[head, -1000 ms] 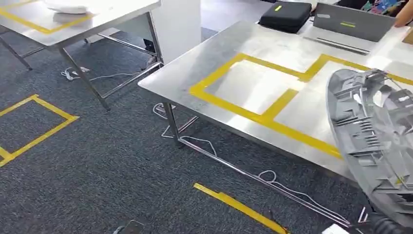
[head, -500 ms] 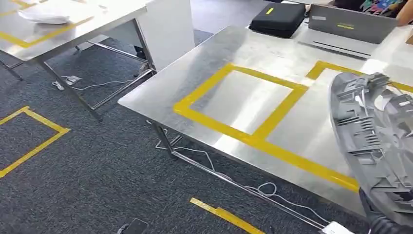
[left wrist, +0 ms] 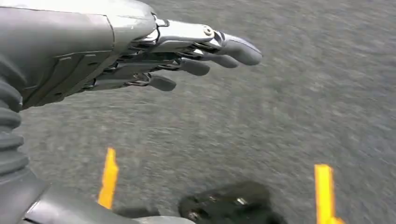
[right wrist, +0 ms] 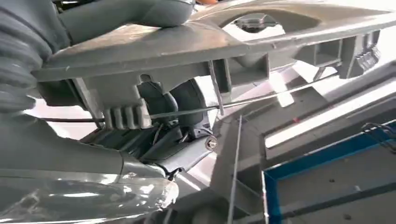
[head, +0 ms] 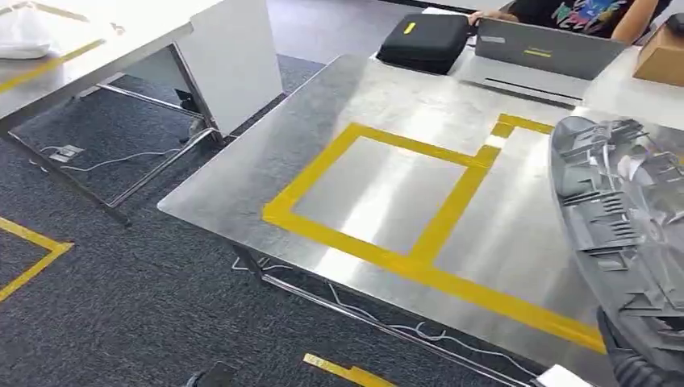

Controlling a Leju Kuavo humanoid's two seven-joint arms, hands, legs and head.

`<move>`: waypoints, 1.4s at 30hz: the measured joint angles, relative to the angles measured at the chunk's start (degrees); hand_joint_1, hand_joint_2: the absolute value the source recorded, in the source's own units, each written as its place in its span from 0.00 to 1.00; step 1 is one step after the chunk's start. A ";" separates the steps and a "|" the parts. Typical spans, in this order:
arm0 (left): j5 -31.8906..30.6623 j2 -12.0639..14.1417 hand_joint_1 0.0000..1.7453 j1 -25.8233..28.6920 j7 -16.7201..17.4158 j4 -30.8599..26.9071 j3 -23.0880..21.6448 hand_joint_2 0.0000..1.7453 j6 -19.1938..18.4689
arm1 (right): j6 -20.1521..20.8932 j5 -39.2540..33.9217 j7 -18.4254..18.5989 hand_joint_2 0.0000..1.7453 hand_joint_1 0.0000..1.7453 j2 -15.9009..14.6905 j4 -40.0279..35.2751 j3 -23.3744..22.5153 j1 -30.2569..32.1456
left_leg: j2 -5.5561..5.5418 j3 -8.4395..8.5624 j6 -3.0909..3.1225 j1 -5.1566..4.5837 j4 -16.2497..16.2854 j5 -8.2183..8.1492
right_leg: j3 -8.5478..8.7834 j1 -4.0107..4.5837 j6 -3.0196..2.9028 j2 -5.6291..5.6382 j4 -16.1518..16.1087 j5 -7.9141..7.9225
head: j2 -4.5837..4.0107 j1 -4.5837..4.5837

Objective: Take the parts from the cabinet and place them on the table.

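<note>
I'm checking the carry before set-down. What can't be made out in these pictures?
- Grey part, head view: cut off by the right edge.
- Right hand, right wrist view: mostly hidden behind the part's ribs; the grip points are unclear.
- Carpet under the left hand, left wrist view: blurred.
- Person, head view: cut off by the top edge.

No text, label or number can be read anywhere.

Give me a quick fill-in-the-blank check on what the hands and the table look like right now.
1. The right hand grips the grey ____ part.
2. The left hand holds ____, its fingers spread above the carpet.
3. The tape marking squares on the steel table is ____.
4. A black case sits beside a ____ at the table's far edge.

Missing words: plastic; nothing; yellow; laptop
</note>
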 joint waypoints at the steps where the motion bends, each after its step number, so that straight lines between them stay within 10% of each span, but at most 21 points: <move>1: 0.02 0.00 0.00 0.04 0.00 0.00 0.02 1.00 -0.02 | 0.00 -0.26 0.00 1.00 1.00 0.00 0.00 0.00 0.03 | 0.46 0.37 0.01 0.00 0.01 -0.47 | -2.70 -0.01 0.14 -0.10 3.74 -0.98 | 0.00 0.07; 3: 0.04 0.04 0.00 0.17 0.00 0.00 0.11 1.00 -0.02 | 0.00 -0.68 0.02 1.00 1.00 0.00 0.04 -0.04 0.13 | 1.30 1.41 -0.02 0.01 0.02 -1.45 | -6.24 -0.06 0.42 -0.17 6.57 0.40 | 0.00 0.02; 6: 0.04 -0.13 0.00 0.10 -0.06 0.00 0.22 1.00 -0.13 | 0.00 -1.86 -0.09 1.00 1.00 0.00 0.07 -0.13 0.22 | 2.36 4.35 -0.45 0.12 0.02 -3.46 | -2.86 -0.28 0.70 -2.25 -6.22 11.97 | 0.00 0.07; 8: 0.02 -0.07 0.00 0.07 -0.15 0.02 0.42 1.00 -0.15 | 0.00 -2.38 -0.35 1.00 1.00 0.00 0.22 -0.17 0.08 | 2.84 4.76 -1.22 -0.42 0.28 -4.36 | -1.56 0.41 0.11 -4.61 -8.75 11.43 | -0.02 0.37; 12: 0.00 0.07 0.00 0.09 -0.46 0.00 0.64 1.00 -0.13 | 0.02 -4.69 -0.74 1.00 1.00 0.02 0.72 -0.59 0.22 | 4.69 4.99 -1.78 -0.45 0.15 -5.02 | -1.31 0.11 -1.26 -2.39 -9.11 11.34 | 0.00 -0.11; 13: 0.02 0.07 0.00 0.04 -0.63 0.00 0.64 1.00 -0.11 | 0.02 -5.40 -1.31 1.00 1.00 0.02 1.16 -0.88 -0.06 | 2.92 4.72 -2.21 -0.24 1.12 -5.90 | -1.19 0.00 -1.49 -1.85 -9.15 11.38 | 0.00 -0.29; 17: 0.02 0.07 0.00 0.21 -0.74 0.02 0.66 1.00 -0.09 | 0.02 -6.42 -1.82 1.00 1.00 0.02 2.07 -1.22 0.40 | 1.11 -3.10 -2.82 0.21 16.61 -12.40 | -0.75 -0.09 -2.33 -0.39 -9.15 11.00 | 0.00 -0.53; 19: 0.04 0.07 0.00 0.31 -0.74 0.02 0.68 1.00 -0.09 | 0.02 -6.09 -1.18 1.00 1.00 0.02 2.78 -1.27 0.73 | 1.03 -3.58 -2.56 0.20 15.72 -9.46 | -0.29 -0.05 -2.39 0.43 -9.15 10.77 | 0.00 -0.52; 22: -0.79 0.15 0.00 0.42 -0.15 -0.20 1.07 1.00 -0.15 | 0.02 -2.47 3.41 1.00 1.00 0.02 4.53 -0.70 1.91 | 0.45 1.78 -1.44 0.07 2.55 -1.81 | 0.63 0.02 -2.23 0.98 -9.19 10.18 | 0.00 -0.53; 27: -2.73 0.28 0.00 0.49 0.54 -0.20 1.55 1.00 0.41 | 1.91 -1.16 5.48 1.00 1.00 0.00 9.55 -1.35 2.53 | 0.08 2.44 -2.01 -0.16 0.31 -2.52 | 0.09 0.16 -1.88 1.08 -9.15 10.04 | 0.00 -0.39; 37: -6.49 0.42 0.00 -0.14 4.55 -0.20 1.47 1.00 1.20 | 23.48 0.22 15.13 1.00 1.00 -4.22 15.08 -13.78 -3.67 | 0.05 2.66 -1.30 -0.18 0.31 -2.49 | 0.12 0.13 -1.02 1.08 -10.12 10.53 | 0.00 -0.44; 42: -7.67 0.46 0.00 -0.43 5.86 -0.20 1.33 1.00 1.84 | 27.63 1.64 17.60 1.00 1.00 -7.70 17.60 -18.98 -7.08 | 0.05 2.67 -1.15 -0.20 0.32 -2.41 | 0.17 0.10 -0.85 1.05 -10.17 10.64 | 0.00 -0.46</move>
